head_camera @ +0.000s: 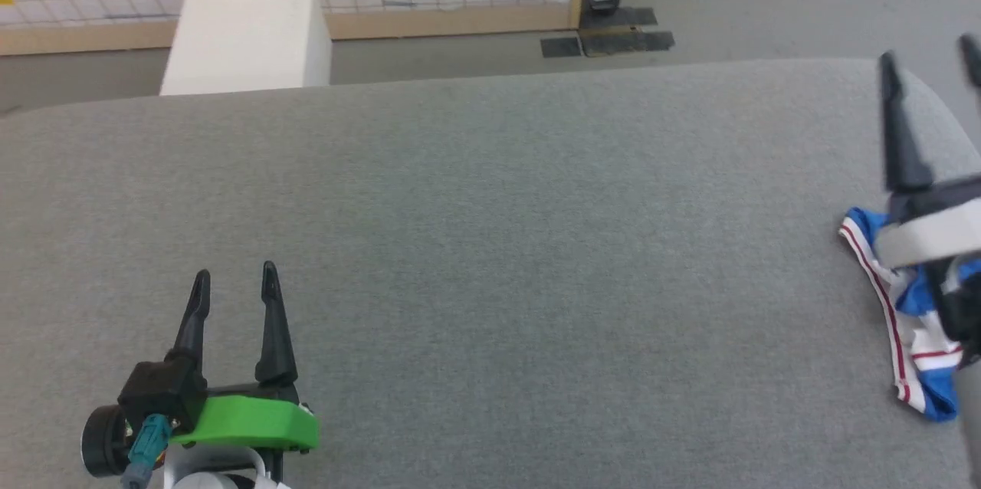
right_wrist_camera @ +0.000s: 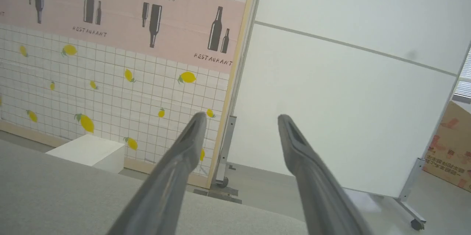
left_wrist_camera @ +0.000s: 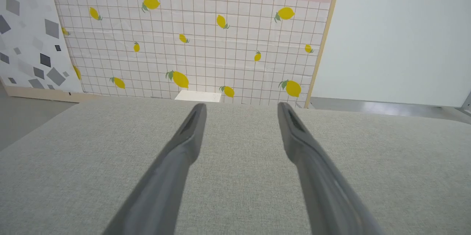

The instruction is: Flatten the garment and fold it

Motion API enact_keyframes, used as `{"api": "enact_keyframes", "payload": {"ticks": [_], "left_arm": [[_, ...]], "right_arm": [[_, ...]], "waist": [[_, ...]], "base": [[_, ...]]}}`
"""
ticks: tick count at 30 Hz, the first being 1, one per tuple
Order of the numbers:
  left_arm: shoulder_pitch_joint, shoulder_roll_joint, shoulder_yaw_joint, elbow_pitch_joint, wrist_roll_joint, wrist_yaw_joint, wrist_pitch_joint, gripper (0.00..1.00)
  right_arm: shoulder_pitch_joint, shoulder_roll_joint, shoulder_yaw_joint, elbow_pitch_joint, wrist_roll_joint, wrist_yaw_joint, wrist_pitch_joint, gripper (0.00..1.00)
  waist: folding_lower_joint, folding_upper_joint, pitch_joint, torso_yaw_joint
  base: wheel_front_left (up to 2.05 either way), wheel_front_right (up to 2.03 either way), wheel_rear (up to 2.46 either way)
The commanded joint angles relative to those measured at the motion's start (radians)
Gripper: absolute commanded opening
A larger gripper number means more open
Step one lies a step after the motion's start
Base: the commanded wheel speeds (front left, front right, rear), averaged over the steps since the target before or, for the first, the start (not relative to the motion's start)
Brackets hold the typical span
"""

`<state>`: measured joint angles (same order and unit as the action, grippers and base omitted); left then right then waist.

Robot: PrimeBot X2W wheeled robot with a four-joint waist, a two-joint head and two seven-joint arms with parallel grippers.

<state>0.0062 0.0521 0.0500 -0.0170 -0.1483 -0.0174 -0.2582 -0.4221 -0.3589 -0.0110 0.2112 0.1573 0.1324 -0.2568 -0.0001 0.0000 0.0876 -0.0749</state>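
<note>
Loosely crumpled garment (head_camera: 916, 339), table (head_camera: 490, 244) right edge

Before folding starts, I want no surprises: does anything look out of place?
Yes: the garment lies crumpled at the table's right edge, partly hidden by the right gripper, not spread flat. Nothing else stands out.

A royal-blue garment (head_camera: 912, 343) with white panels and thin red stripes contrasts with the flecked grey woven tabletop (head_camera: 490, 244). The left tool (head_camera: 234, 274) has black fingers above a bright green bracket (head_camera: 245, 420); the right tool (head_camera: 929, 52) is black with a pale grey band. The white grid-patterned panel (left_wrist_camera: 206, 62) carries yellow lemons with green leaves beneath a pink strip (right_wrist_camera: 117, 14) printed with dark bottles. The box (head_camera: 245, 37) is plain white.
</note>
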Motion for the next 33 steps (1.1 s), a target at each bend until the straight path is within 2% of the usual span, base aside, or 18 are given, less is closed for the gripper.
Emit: {"api": "enact_keyframes", "payload": {"ticks": [1,15,22,33], "left_arm": [[0.015,-0.002,0.000,0.008,-0.002,-0.003,-0.004,1.00],[0.044,-0.002,-0.016,0.034,-0.011,-0.003,-0.004,1.00],[0.058,-0.002,-0.024,0.042,-0.013,-0.004,-0.004,1.00],[0.067,-0.002,-0.038,0.051,-0.015,0.002,-0.004,1.00]], "right_arm": [[0.040,0.025,0.002,-0.017,-0.007,-0.002,-0.005,1.00],[0.349,0.227,-0.051,-0.083,-0.033,-0.002,-0.004,1.00],[0.447,0.278,-0.041,-0.145,-0.026,-0.002,0.017,1.00],[0.512,0.305,-0.047,-0.214,-0.040,-0.002,0.044,1.00]], "waist": [[0.0001,0.0000,-0.032,0.035],[0.0001,0.0000,-0.067,0.079],[0.0001,0.0000,-0.080,0.075],[0.0001,0.0000,-0.096,0.068]], "base": [[0.00,0.00,0.00],[0.00,0.00,0.00],[0.00,0.00,0.00],[0.00,0.00,0.00]]}}
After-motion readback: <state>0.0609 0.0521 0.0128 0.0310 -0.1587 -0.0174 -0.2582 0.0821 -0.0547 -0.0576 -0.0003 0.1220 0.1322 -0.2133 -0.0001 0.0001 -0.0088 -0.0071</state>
